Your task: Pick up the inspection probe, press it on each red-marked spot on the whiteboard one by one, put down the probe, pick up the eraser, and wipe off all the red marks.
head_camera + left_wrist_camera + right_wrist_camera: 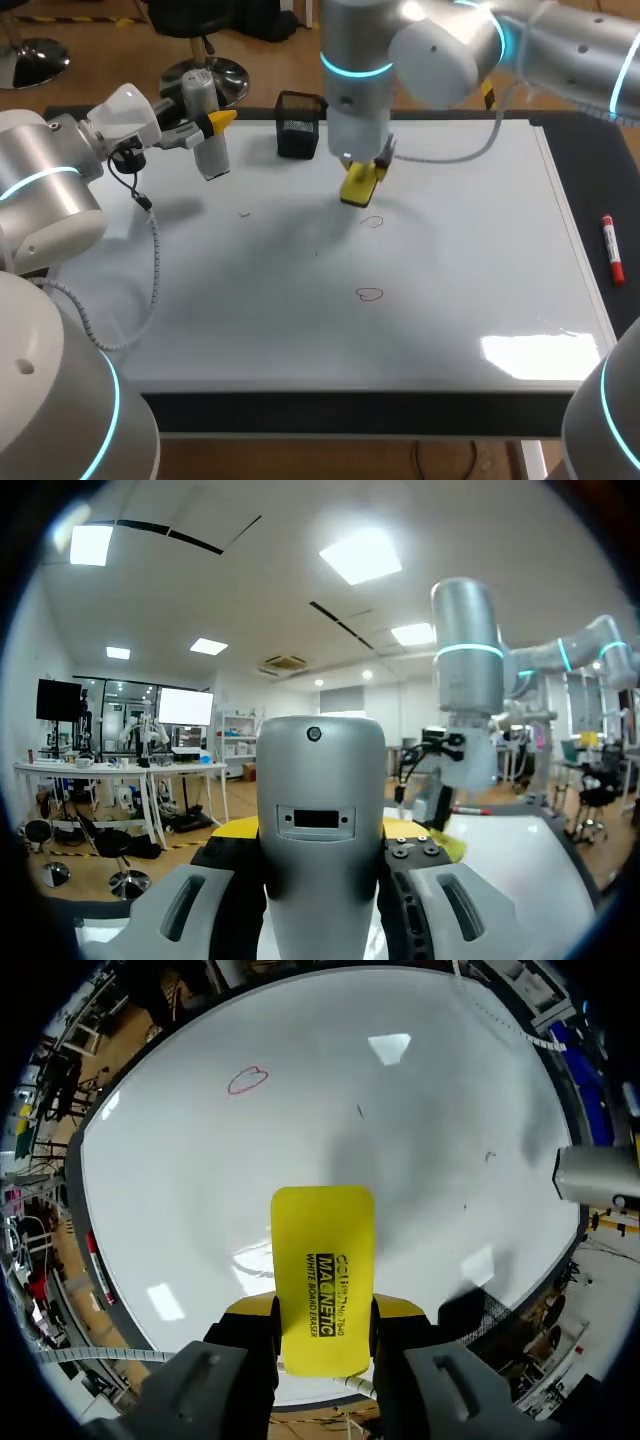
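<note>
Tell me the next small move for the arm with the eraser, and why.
Likely lower the eraser onto the red mark just beside it and wipe. The right pincer is shut on the eraser over the whiteboard; that mark and a second mark nearer the robot are unwiped. The left pincer holds the probe aside.

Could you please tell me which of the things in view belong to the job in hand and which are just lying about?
For the job:
inspection probe, held in the left gripper
eraser, held in the right gripper
whiteboard
far red mark
near red mark

Lying about:
black mesh holder
red marker, beside the board
</note>
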`<move>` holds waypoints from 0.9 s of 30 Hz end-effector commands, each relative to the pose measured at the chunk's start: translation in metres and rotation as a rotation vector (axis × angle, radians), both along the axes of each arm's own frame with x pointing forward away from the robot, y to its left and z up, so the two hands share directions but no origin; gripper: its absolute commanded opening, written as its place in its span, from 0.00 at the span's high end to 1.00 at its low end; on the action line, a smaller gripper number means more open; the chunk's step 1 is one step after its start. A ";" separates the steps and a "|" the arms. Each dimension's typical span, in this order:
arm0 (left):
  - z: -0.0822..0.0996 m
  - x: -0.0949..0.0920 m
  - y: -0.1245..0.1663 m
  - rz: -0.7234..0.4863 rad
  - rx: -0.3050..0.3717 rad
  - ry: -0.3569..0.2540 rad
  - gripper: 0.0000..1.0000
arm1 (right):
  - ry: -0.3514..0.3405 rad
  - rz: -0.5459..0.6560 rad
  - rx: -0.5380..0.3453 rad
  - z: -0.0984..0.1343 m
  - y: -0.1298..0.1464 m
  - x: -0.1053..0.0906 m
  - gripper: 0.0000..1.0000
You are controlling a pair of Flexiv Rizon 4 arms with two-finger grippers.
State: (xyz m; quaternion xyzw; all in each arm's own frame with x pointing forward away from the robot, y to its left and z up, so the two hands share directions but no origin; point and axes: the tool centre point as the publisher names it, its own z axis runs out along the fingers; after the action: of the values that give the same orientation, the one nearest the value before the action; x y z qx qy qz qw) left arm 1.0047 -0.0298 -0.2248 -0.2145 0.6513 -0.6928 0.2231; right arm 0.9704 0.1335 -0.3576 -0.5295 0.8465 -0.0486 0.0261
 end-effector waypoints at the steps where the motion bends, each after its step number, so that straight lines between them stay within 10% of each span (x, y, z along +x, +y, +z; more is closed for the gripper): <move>1: 0.001 0.000 -0.002 0.006 0.001 -0.002 1.00 | 0.005 -0.013 -0.011 0.009 -0.019 0.024 1.00; 27: 0.001 0.000 -0.002 0.006 0.001 -0.002 1.00 | 0.038 -0.321 0.022 0.011 -0.168 0.156 1.00</move>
State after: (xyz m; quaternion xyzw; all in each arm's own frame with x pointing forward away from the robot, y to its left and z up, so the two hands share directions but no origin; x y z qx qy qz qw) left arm 1.0046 -0.0299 -0.2247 -0.2145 0.6513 -0.6928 0.2232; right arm 1.1115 -0.0224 -0.3464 -0.3900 0.9194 -0.0487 0.0165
